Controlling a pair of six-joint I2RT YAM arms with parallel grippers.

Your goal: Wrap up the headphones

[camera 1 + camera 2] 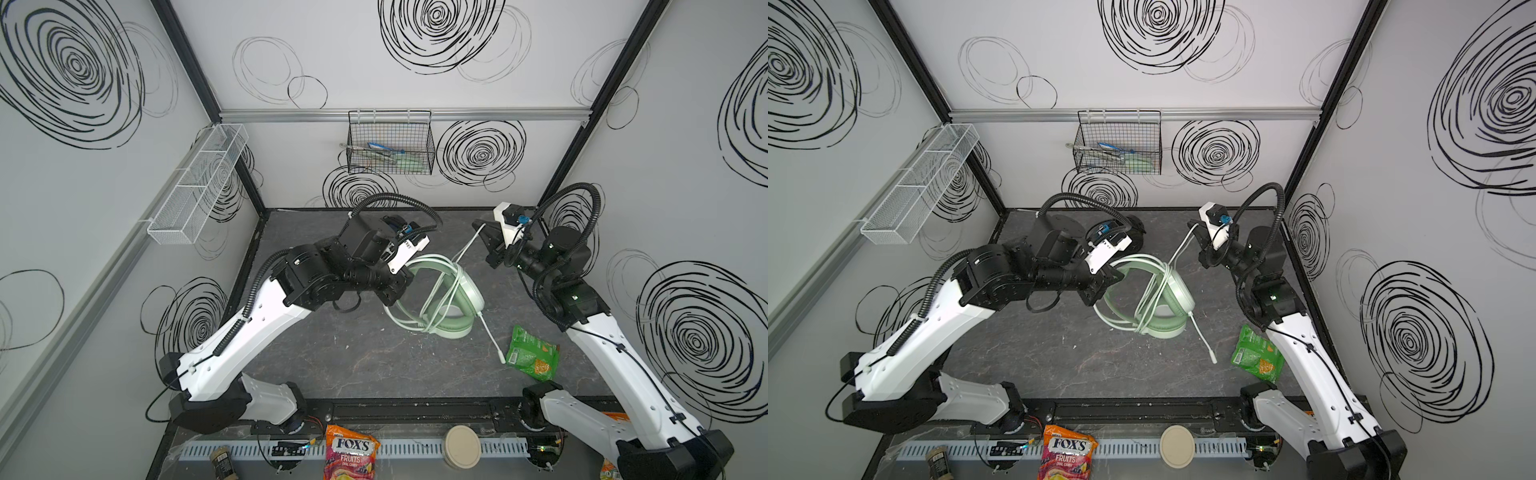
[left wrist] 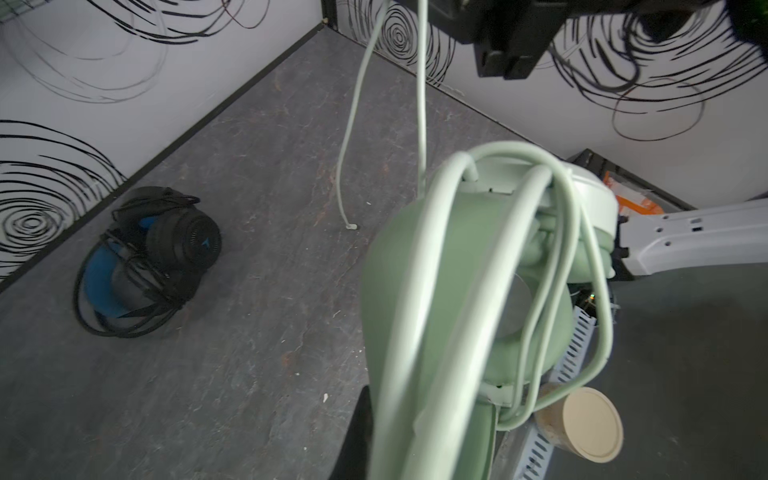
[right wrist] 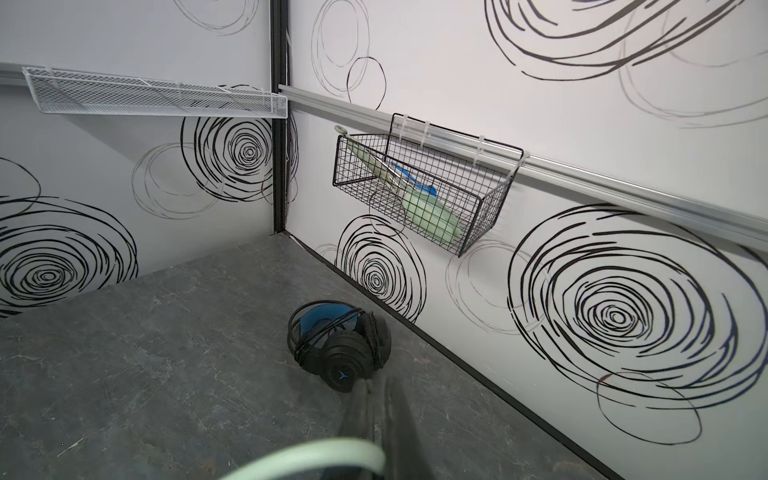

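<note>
The left gripper (image 1: 405,277) is clamped on the green headset (image 1: 449,322), while the right gripper (image 1: 481,229), raised just beside it, pinches the pale cable (image 1: 466,248); if that pinch slips, the loose turns around the headset could slide off.

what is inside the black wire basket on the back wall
A pale green flat item and a blue-and-white packet lie in the black wire basket; anything beneath them is covered.

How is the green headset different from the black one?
The green headset is mint; the black headset is black with blue. The left gripper holds the green one; the black one lies untouched by the wall. Green's cable trails loose to the right gripper; black's is all wound. Both are over-ear.
</note>
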